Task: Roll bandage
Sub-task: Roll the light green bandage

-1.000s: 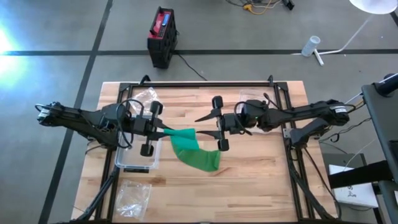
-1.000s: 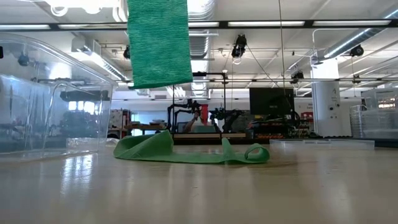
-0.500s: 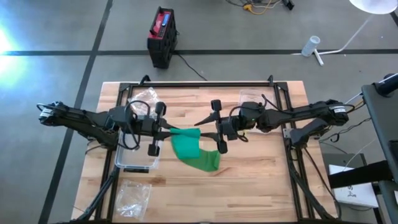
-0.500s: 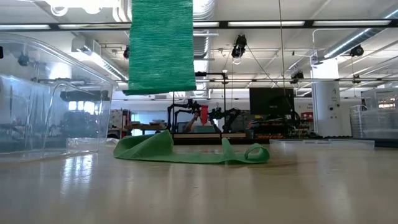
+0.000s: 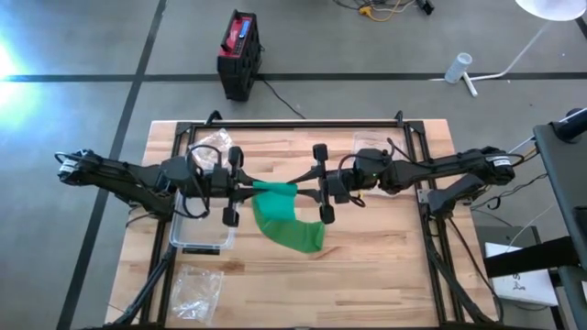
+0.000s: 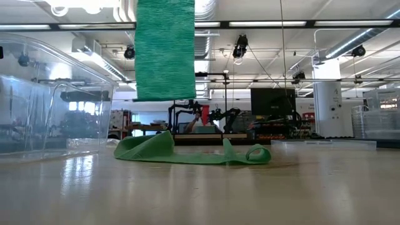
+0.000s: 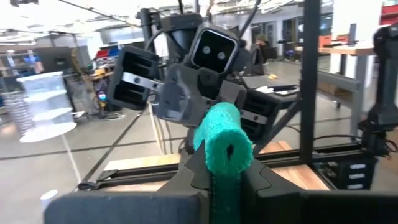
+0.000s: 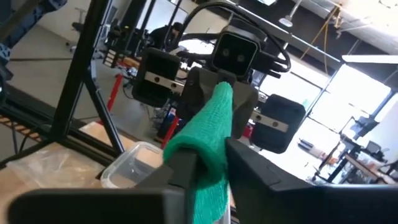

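Two robot arms face each other over the middle of a wooden counter [image 5: 385, 247], a green bandage [image 5: 286, 220] stretched between them. The left end effector [image 5: 246, 192] is clamped on one end of the raised strip, where the left wrist view shows a short rolled tube of bandage [image 7: 225, 146] pinched between its fingers [image 7: 186, 171]. The right end effector [image 5: 300, 191] grips the opposite end, the fabric pressed between its fingers [image 8: 180, 168]. From the held section the bandage hangs down, its loose tail hanging free in the air above the counter. A clear plastic tub [image 5: 204, 234] sits under the left arm.
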Action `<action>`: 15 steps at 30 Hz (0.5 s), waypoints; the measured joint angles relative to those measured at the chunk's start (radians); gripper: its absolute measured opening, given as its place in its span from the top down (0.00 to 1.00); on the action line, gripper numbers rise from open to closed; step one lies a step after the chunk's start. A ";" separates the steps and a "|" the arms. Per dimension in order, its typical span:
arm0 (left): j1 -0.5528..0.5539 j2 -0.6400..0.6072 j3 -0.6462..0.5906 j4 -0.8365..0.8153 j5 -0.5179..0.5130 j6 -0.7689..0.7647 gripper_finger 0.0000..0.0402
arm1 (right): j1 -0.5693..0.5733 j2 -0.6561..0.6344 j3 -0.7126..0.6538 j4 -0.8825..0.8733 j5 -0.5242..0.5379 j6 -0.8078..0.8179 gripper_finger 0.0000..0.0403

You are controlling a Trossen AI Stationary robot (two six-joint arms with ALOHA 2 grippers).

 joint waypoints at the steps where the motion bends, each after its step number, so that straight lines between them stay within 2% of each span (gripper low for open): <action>1: 0.000 -0.001 0.000 -0.002 -0.009 0.000 0.95 | 0.000 0.000 0.000 0.000 0.002 0.011 0.88; 4: 0.000 -0.012 0.000 -0.013 -0.018 0.009 0.88 | -0.001 0.000 0.000 0.002 0.005 0.036 0.97; 15: 0.001 -0.036 -0.010 -0.080 -0.051 0.019 0.53 | -0.011 -0.052 0.000 0.012 0.014 0.112 0.99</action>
